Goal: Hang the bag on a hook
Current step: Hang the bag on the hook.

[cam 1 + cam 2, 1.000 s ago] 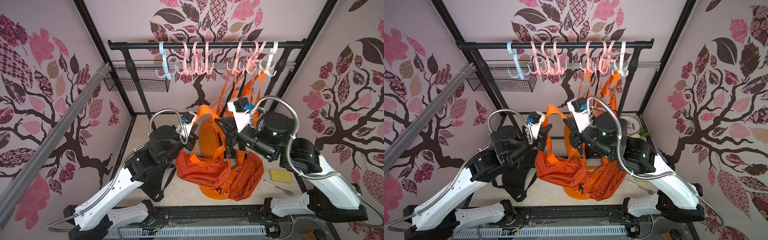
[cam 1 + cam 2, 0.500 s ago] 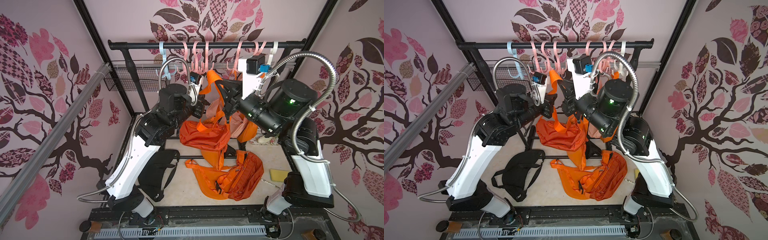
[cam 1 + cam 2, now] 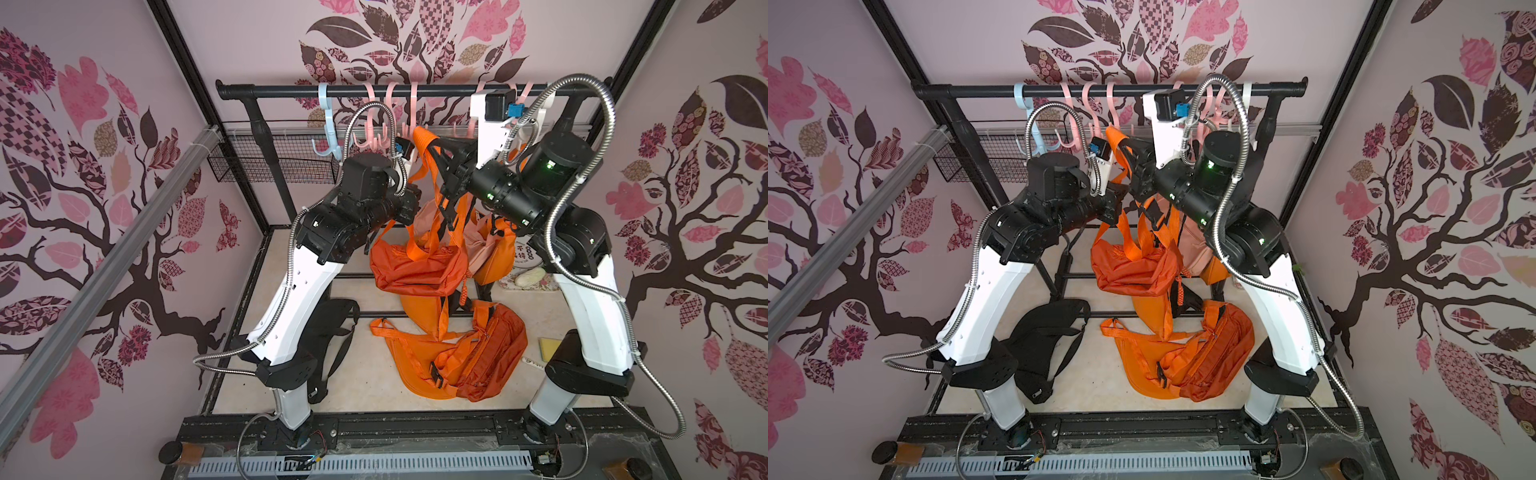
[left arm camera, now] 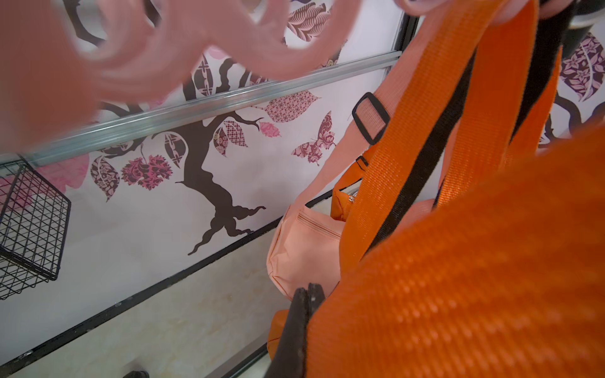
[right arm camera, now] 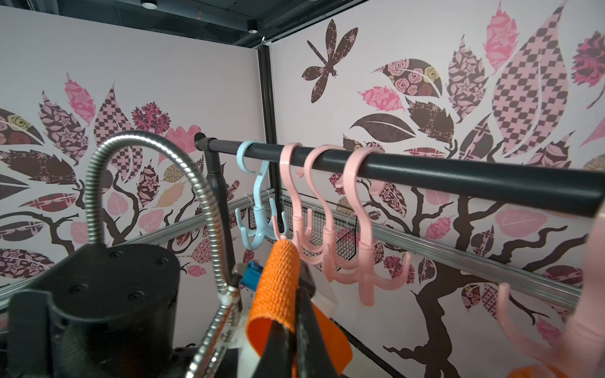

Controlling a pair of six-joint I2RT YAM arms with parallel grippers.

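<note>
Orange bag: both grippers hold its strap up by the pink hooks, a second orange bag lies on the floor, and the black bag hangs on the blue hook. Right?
No. The black bag lies on the floor by the left arm's base, as both top views show; the blue hook is bare. The rest stands.

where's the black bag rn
In both top views the black bag lies on the floor beside the left arm, left of the fallen orange bag.

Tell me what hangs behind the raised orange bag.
Behind the raised orange bag, a peach bag and another orange bag hang, both partly covered by it. They hang from hooks on the rail.
</note>
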